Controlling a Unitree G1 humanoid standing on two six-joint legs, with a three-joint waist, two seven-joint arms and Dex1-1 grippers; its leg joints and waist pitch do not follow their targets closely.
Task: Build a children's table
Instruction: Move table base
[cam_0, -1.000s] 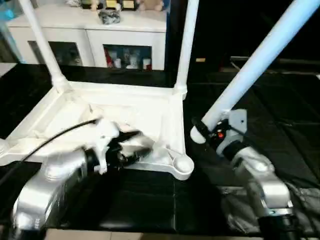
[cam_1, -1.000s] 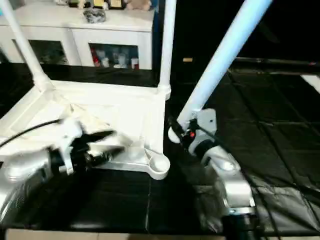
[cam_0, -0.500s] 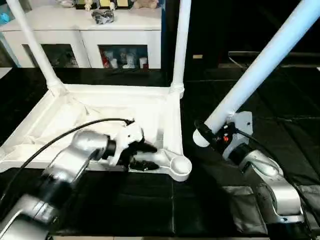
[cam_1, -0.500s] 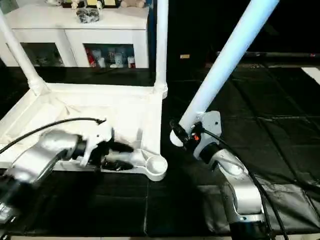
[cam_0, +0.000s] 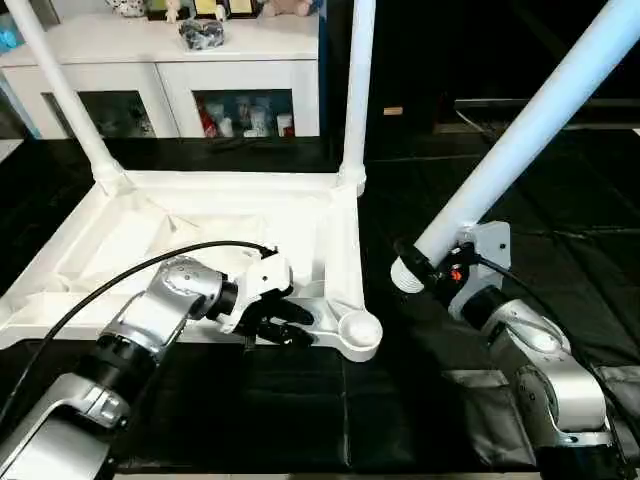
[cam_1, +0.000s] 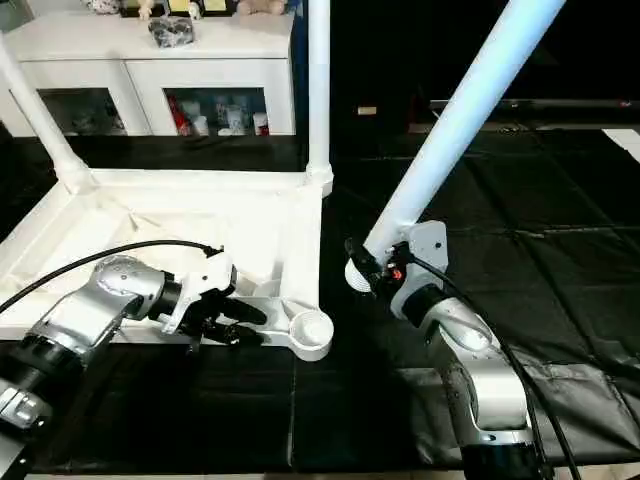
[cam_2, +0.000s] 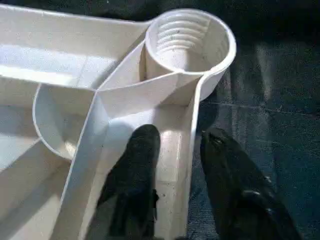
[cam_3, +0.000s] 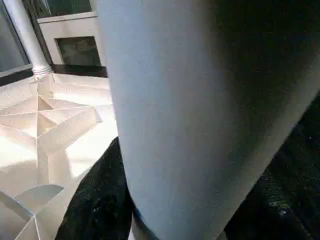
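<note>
My left pincer (cam_2: 175, 165) rises from the bottom edge of the frame, its two black fingers (cam_2: 135, 185) straddling the white outer wall of the children's table (cam_2: 65, 65): one finger sits inside the ribbed underside, the other outside over the dark mat (cam_2: 270, 100). Above them, at upper centre, the round corner socket (cam_2: 190, 42) gapes, threaded ridges ringing its inner wall. Slanting ribs run away toward the left.

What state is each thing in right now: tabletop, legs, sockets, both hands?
Tabletop: upside down, ribs up.
Far legs: two, standing in their sockets.
Near-right socket: empty, threads showing.
Loose leg: held tilted by the right hand, off the tabletop.
Left hand: fingers straddling the tabletop's edge wall.
Right hand: shut on the loose leg's lower end.
</note>
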